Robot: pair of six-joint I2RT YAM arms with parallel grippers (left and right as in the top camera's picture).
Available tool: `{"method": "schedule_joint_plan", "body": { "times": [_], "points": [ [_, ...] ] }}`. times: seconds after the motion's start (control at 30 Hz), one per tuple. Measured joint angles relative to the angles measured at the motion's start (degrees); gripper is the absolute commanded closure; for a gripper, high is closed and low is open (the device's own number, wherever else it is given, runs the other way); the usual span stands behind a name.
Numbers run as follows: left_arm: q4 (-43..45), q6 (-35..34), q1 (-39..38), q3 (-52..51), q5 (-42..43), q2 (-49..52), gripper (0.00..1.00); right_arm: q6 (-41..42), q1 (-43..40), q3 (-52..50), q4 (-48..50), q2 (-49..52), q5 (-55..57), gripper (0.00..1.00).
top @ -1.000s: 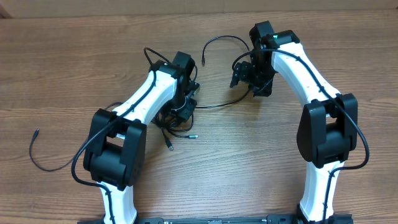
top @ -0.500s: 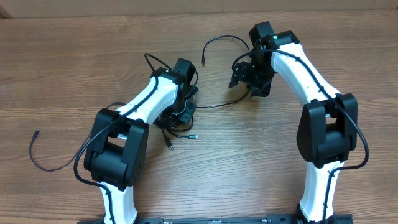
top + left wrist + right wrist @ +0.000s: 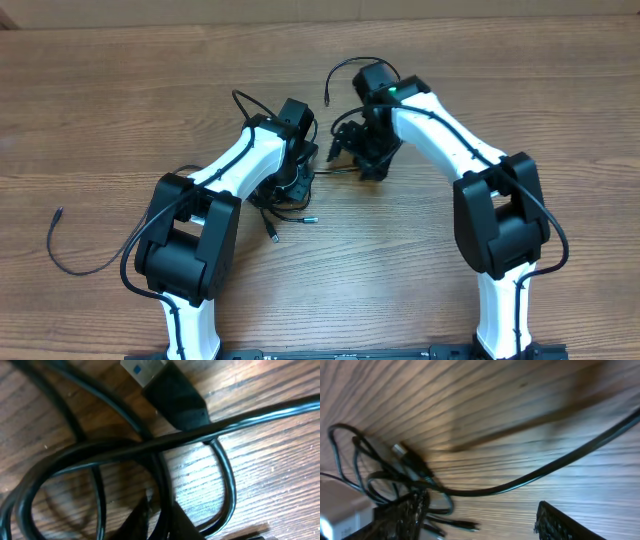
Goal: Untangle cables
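The black cables lie bunched under my left arm. One strand runs right from the bunch, and another arcs at the back. My left gripper is down on the bunch. In the left wrist view its fingertips are pinched on a strand, below a USB plug. My right gripper hovers open just right of the bunch. In the right wrist view the long strand crosses in front of it, and the bunch is at its left finger.
A strand from the bunch lies curved at the far left of the wooden table. Loose plug ends stick out in front of the bunch. The two arms are close together at the centre back.
My right arm has swung left, bringing its open gripper close to the left gripper and the bunch. The left arm and the cables have hardly moved.
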Motion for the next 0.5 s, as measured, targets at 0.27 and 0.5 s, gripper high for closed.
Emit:
{"method": "schedule_joint_plan", "body": {
  "times": [0.27,0.5],
  "points": [
    [0.4,0.0,0.0,0.0,0.0,0.0,0.96,15.0,3.8,0.0,0.8,0.0,1.1,0.18],
    [0.7,-0.9,0.2,0.0,-0.4,0.0,0.96,26.1,5.8,0.0,2.1,0.0,6.0,0.20]
  ]
}}
